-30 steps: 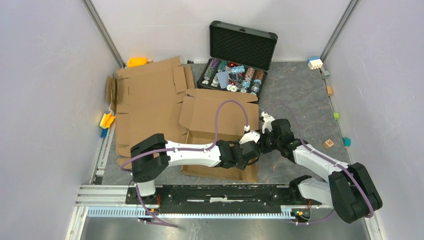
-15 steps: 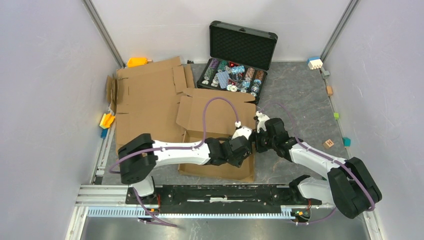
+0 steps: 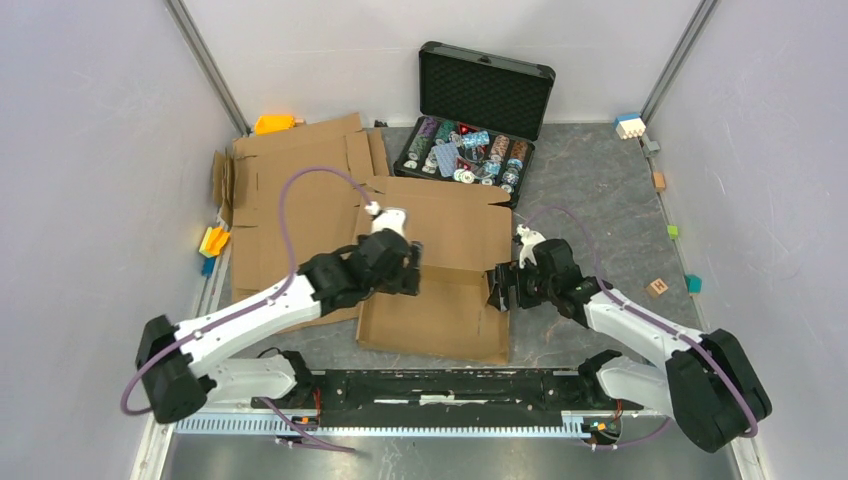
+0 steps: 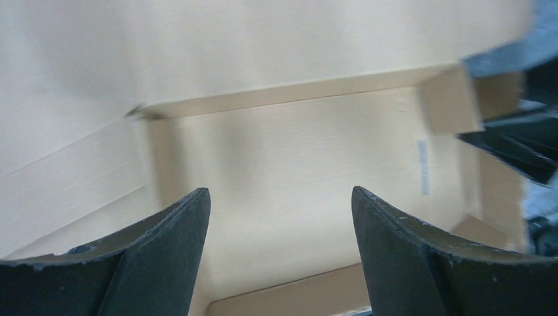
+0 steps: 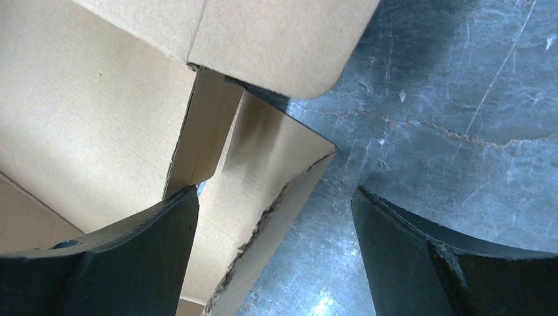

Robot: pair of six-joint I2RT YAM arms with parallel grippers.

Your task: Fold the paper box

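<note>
Black-fingered and spread wide, the left gripper (image 4: 279, 197) holds nothing. It hovers over the inside of the paper box (image 4: 296, 151), looking down at a pale inner panel and the crease where a wall rises from it. The right gripper (image 5: 275, 194) is likewise released. Its jaws stand apart at the box's right-hand corner, where a side wall with a ragged, torn edge stands beside a rounded flap, and no pad appears to press on the cardboard. Seen from above, the box lies partly erected in the middle of the grey marbled table (image 3: 600, 200). Its far flap is laid back toward the black case (image 3: 485, 95), and its left side meets a flat cardboard sheet (image 3: 300, 195). I judge the box light, and fairly stiff across its panels, bending readily only along the scored creases. Its plain brown surface should give the pads fair grip, though the whole thing may slide on the smooth table if pushed from one side. The torn edge looks weak and is best avoided. A sound hold would be a pinch on a flap near its free edge, midway along, with the other arm bracing the opposite wall.
</note>
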